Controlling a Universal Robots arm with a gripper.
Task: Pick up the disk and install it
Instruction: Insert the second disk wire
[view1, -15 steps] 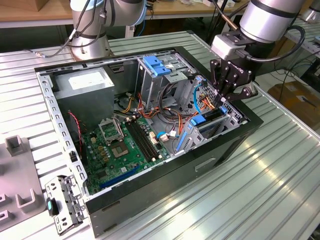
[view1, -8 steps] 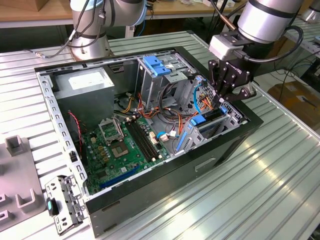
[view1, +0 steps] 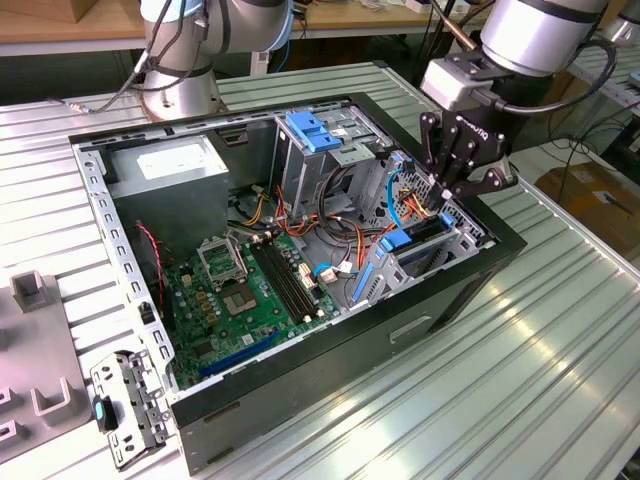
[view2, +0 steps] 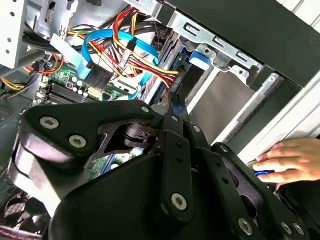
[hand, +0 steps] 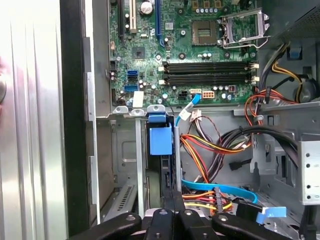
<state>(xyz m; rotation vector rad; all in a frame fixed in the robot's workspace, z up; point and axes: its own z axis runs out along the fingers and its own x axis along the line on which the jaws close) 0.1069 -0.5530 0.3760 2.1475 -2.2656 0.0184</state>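
Down at the near edge of the ribbed metal table, a loose grey bracket lies flat just off the corner of the open computer case. Over the case wall now, and the green motherboard lies flat on the floor of the box, its memory slots and bare processor socket plain to see.

Across to the exterior view's right, and that's where the action is. The disk stands on edge in the lower drive bay, down between the metal walls of the cage. In the first wrist view its blue plastic end sits level with the mouth of the slot. Right above it hangs the gripper, black fingers pinched tight together with nothing showing between them. Whether the tips actually touch the disk, I can't tell. Both wrist views have those fingers meeting in a narrow point, and, beside a tangle of red, yellow and blue cables.

A person's hand rests by the outside of the case, something blue under its fingers.

Further back, a blue bracket tops the upper drive cage and the grey power-supply box fills the far corner. Behind it all stands the base of another robot arm.
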